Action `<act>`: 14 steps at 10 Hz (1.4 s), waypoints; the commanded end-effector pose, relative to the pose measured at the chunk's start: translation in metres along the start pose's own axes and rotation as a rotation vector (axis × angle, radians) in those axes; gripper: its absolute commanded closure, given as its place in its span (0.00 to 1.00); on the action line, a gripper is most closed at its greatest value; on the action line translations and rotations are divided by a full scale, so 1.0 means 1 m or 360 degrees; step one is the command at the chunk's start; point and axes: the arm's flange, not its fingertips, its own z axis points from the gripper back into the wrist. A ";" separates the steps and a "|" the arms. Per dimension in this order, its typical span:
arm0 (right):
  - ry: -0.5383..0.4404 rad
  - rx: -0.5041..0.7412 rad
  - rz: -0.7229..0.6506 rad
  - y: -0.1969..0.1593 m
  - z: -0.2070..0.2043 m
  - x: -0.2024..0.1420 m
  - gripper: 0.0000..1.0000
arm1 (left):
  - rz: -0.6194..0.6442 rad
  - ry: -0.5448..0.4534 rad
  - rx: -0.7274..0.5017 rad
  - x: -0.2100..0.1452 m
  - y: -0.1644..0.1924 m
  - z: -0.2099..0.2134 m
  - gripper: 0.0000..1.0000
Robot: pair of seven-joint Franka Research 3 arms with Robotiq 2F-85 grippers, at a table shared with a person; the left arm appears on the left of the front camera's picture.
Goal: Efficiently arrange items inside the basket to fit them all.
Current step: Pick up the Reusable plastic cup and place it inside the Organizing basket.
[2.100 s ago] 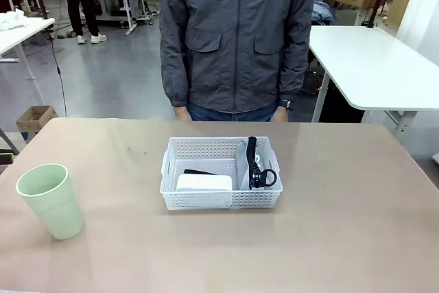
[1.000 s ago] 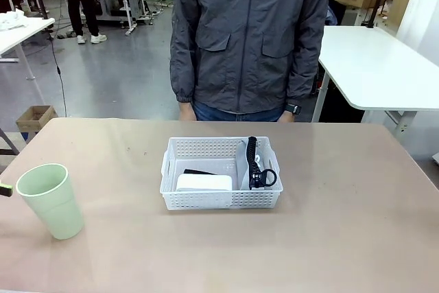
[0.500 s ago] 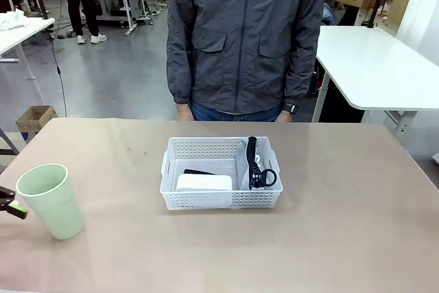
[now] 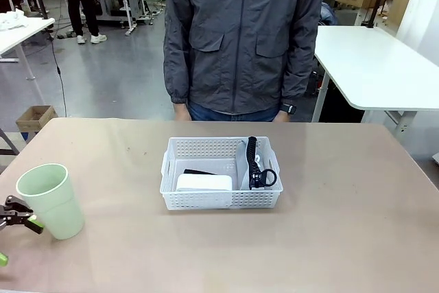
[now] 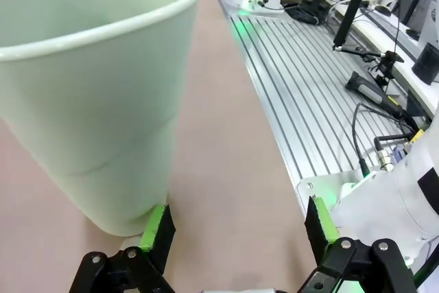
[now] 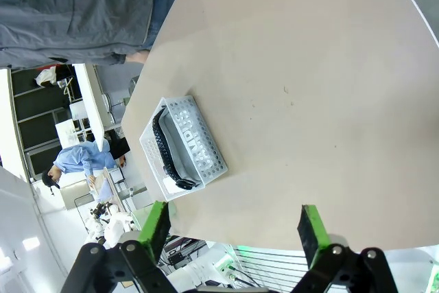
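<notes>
Cup (image 4: 46, 199) upright at bench (image 4: 343, 238) left edge, left fingers (image 5: 158, 228) spread wide just beside its base, grasping nothing. Basket (image 4: 221, 173) mid-bench, holding pouch (image 4: 254, 162) and white device (image 4: 204, 182). Right fingers (image 6: 154, 228) released.

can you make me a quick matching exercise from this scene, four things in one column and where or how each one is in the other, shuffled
Things:
1. pale green cup
2. white device
3. black strap
4. left gripper

Places or states:
A. in the basket's right part
B. open, beside the cup's base
C. upright on the table's left side, outside the basket
D. in the basket's front left part

Pairs: 1-C, 2-D, 3-A, 4-B
</notes>
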 end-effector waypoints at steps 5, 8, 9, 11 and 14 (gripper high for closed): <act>0.0002 0.0012 0.0003 0.001 -0.001 0.001 0.00 | -0.0043 -0.0047 -0.0010 -0.007 -0.014 -0.031 0.00; 0.0002 0.0012 0.0003 0.001 -0.001 0.001 0.00 | 0.0050 0.0014 0.0022 -0.012 -0.019 -0.014 0.00; 0.0002 0.0012 0.0003 0.001 -0.001 0.001 0.00 | 0.0075 -0.0040 0.0115 -0.013 -0.019 -0.002 0.00; 0.0002 0.0012 0.0003 0.001 -0.001 0.001 0.00 | 0.0111 -0.0079 0.0290 -0.014 -0.013 0.004 0.00; 0.0002 0.0012 0.0003 0.001 -0.001 0.001 0.00 | 0.0045 -0.0187 0.0474 -0.011 -0.005 0.001 0.00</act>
